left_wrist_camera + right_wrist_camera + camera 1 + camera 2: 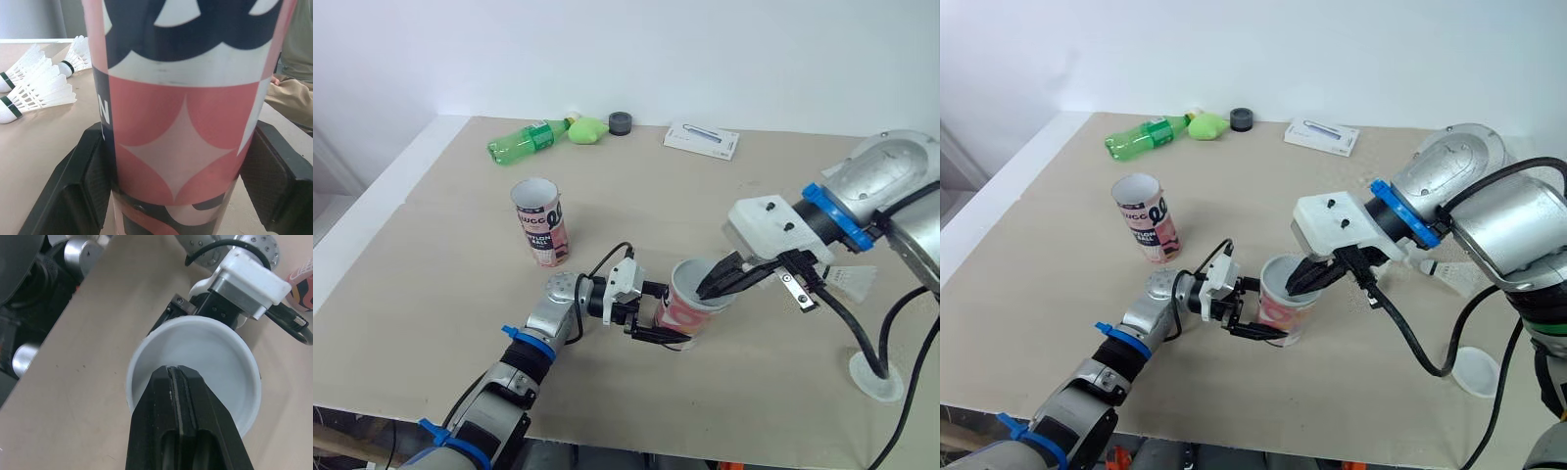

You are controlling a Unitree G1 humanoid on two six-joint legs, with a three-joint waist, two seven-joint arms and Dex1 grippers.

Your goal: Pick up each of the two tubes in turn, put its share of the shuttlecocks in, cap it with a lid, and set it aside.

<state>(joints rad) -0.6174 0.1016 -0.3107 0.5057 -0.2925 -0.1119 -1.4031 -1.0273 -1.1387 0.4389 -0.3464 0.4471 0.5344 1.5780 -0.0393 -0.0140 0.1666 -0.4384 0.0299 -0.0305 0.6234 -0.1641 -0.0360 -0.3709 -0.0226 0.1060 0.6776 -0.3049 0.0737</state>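
Note:
A pink, white and black tube (690,305) sits at the middle of the table, with my left gripper (668,323) shut on its lower body; the pads (85,181) press both sides. Its open mouth (195,362) faces up, and the white inside shows nothing. My right gripper (707,290) hangs at that mouth, fingers (178,382) pressed together with nothing seen between them. A second open tube (540,223) stands upright to the far left. A shuttlecock (852,281) lies past the right wrist, and several shuttlecocks (34,88) lie together on the table. A white lid (876,377) rests at the near right.
Along the far edge lie a green bottle (524,140), a green lump (588,129), a dark round cap (621,122) and a flat white box (702,140). A person's clothing (296,73) shows beyond the table. Cables hang from my right arm (862,323).

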